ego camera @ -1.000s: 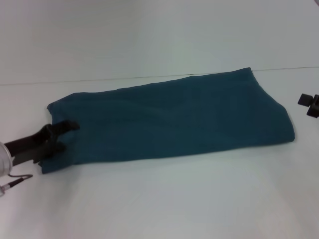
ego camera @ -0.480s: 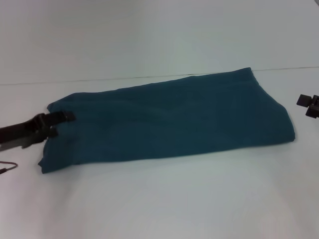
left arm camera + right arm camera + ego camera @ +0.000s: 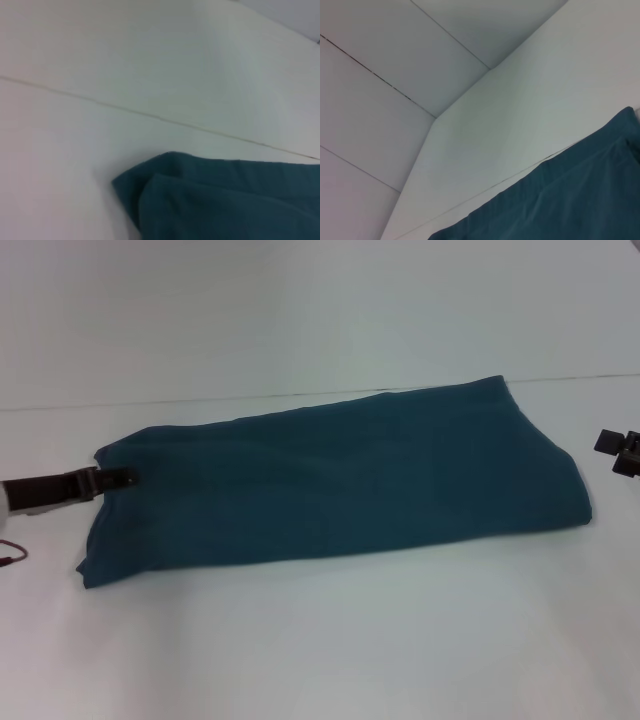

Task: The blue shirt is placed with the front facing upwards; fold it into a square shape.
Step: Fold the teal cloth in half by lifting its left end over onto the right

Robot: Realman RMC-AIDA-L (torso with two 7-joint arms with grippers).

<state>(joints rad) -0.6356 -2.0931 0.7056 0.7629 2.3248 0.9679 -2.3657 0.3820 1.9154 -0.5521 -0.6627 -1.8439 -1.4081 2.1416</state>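
The blue shirt (image 3: 340, 475) lies on the white table, folded into a long band that runs from the near left to the far right. No lettering or collar shows. My left gripper (image 3: 118, 479) reaches in low from the left, and its tip lies over the shirt's left end near the far corner. The left wrist view shows that layered corner of the shirt (image 3: 225, 200) close up. My right gripper (image 3: 620, 450) stays at the right edge of the head view, a little apart from the shirt's right end. The right wrist view shows an edge of the shirt (image 3: 560, 200).
The white table (image 3: 320, 640) extends bare in front of the shirt. A thin seam (image 3: 200, 400) runs across the table just behind the shirt. A thin cable (image 3: 10, 555) hangs under the left arm.
My left gripper has moved from the shirt's near-left corner toward its far-left corner and now lies flatter. The shirt and the right gripper have stayed put.
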